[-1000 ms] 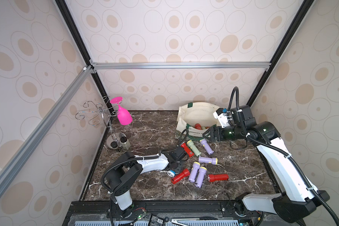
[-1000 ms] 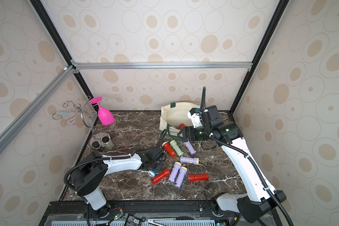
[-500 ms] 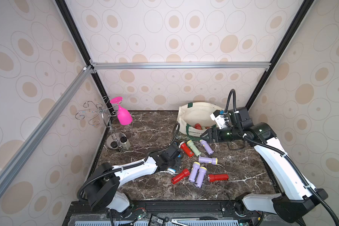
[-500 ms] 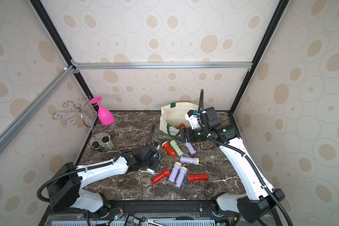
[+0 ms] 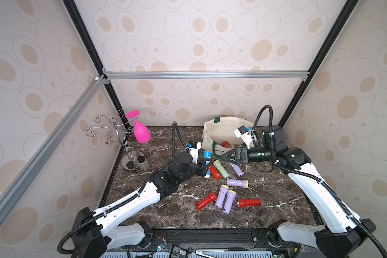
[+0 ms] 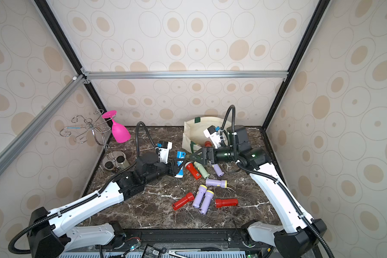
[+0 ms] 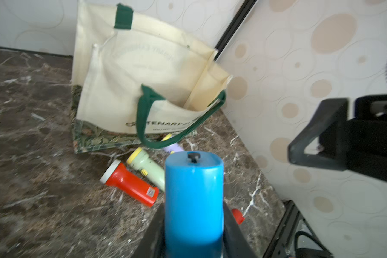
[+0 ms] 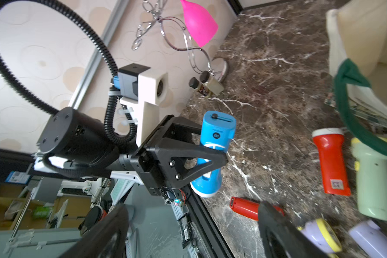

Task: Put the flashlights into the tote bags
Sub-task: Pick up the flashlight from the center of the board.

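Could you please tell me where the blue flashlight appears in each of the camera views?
In a top view: the blue flashlight is near the centre, held by the left pincer.
In a top view: the flashlight is slightly left of centre.
Left wrist: it is large, at bottom centre.
Right wrist: it is in the middle of the picture.
Shared landmark: the labelled red flashlight lying beside it, seen in all four.

Blue flashlight (image 5: 207, 155) near-upright, head down; other flashlights (image 5: 221, 196) scattered beside open cream tote bag (image 5: 221, 131).
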Robot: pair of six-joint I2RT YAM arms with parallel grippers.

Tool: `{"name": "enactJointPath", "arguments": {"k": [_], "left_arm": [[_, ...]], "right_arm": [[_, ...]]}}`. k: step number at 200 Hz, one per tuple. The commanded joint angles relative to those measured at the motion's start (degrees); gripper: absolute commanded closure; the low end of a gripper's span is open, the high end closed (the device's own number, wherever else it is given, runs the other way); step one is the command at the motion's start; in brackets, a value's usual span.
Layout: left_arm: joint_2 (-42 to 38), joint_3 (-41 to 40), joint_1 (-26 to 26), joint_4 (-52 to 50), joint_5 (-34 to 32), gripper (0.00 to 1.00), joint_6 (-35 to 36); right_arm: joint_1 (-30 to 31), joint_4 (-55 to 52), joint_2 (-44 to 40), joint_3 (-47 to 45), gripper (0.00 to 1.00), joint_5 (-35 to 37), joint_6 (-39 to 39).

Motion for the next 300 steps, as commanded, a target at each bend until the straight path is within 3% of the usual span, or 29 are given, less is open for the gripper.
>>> {"name": "enactJointPath", "arguments": {"k": [1,75,141,175,216,271,300], "left_arm": [[0.74,5.47,0.32,9.14,4.28,0.82,-2.9],[4.7,9.89,0.31,19.7,10.1,0.82,-7.53],[6.71,9.02,0.3,26.81,11.46,0.84,-11.68],[8.47,9.43,0.32,30.21,12.46,0.84,-13.93],[9.05,8.37,0.3,32.11,12.54,0.85,-15.15],[10.29,8.47,0.32,34.96,12.62,0.86,-16.76],[10.27,8.48,0.25,34.76,12.54,0.87,-16.52]], "right_arm": [[0.33,5.91,-0.93,-1.67,0.04,-6.27,-0.6],[0.32,15.45,-0.77,-5.81,0.04,-6.79,4.58],[0.36,17.74,-0.54,-6.14,0.2,-11.18,4.67],[0.36,16.34,-0.81,-6.33,0.22,-10.99,3.34],[0.36,19.31,-0.08,-6.17,0.33,-11.03,5.1],[0.61,18.56,0.38,-5.84,0.25,-11.62,4.49],[0.6,18.55,0.58,-5.75,0.33,-11.52,4.37]]}}
